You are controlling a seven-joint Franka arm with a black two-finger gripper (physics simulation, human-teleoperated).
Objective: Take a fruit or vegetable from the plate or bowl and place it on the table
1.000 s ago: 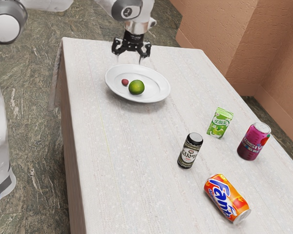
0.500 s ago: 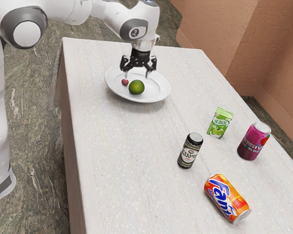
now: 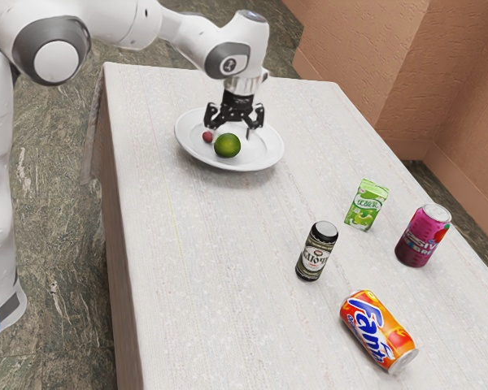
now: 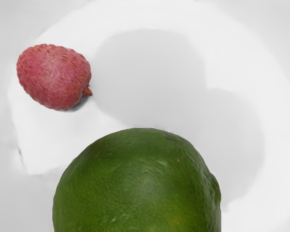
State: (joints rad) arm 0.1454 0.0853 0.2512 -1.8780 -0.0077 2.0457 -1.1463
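Nearest me on the table [image 3: 228, 301], the orange Fanta can [image 3: 379, 331] lies on its side; past it, the dark can [image 3: 316, 252] stands upright, the purple can [image 3: 423, 236] well apart from it towards the exterior view's right. The green carton [image 3: 366, 205] stands a bit farther back. Beyond these sits the white plate [image 3: 264, 156] with the green lime [image 3: 227, 146] in it and the small red lychee [image 3: 208, 137] near the lime, the two apart. Right there the gripper [image 3: 231, 134] hangs low over the plate, its two fingers spread wide, wider than the lime, with nothing clamped between them. I see space between the lime and the finger on the exterior view's right; whether the other finger brushes it, I can't tell. Farthest off rises the reddish wall [image 3: 366, 65].
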